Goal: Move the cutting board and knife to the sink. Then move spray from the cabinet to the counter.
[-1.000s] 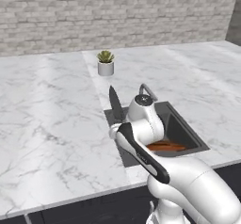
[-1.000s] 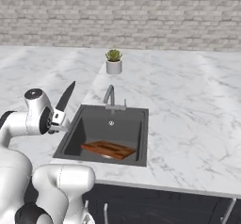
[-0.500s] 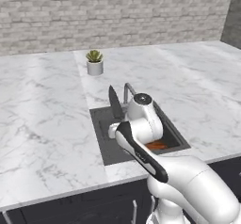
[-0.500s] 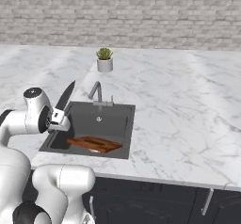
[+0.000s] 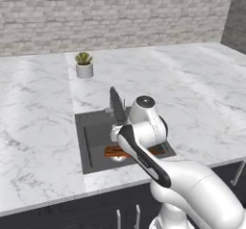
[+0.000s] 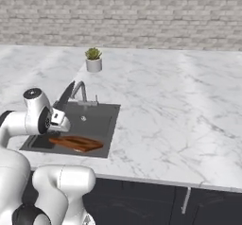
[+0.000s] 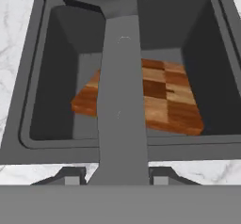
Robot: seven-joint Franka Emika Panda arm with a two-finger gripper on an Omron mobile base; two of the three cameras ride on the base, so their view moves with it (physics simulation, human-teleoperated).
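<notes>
My gripper [image 6: 59, 117] is shut on the knife's handle, and the dark knife [image 6: 65, 96] points its blade up and forward over the sink [image 6: 101, 120]. In the hand view the knife [image 7: 122, 100] runs straight up the middle between my fingertips [image 7: 70, 176]. The checkered wooden cutting board [image 7: 164, 96] lies tilted on the bottom of the dark sink [image 7: 61, 91], below the blade. From the left base view the knife [image 5: 116, 106] rises in front of my wrist, with the cutting board [image 5: 113, 151] in the sink [image 5: 91, 132] behind my forearm. The spray is out of view.
A small potted plant [image 5: 84, 64] stands on the white marble counter [image 5: 38, 127] behind the sink. The curved faucet [image 6: 80, 89] rises at the sink's back edge, close to the blade. Brick wall runs along the back of the counter [image 6: 179, 115].
The whole scene has slid left in both base views, so the base has driven to the right. The knife stays in the gripper in the same pose, and the sink lies under the hand.
</notes>
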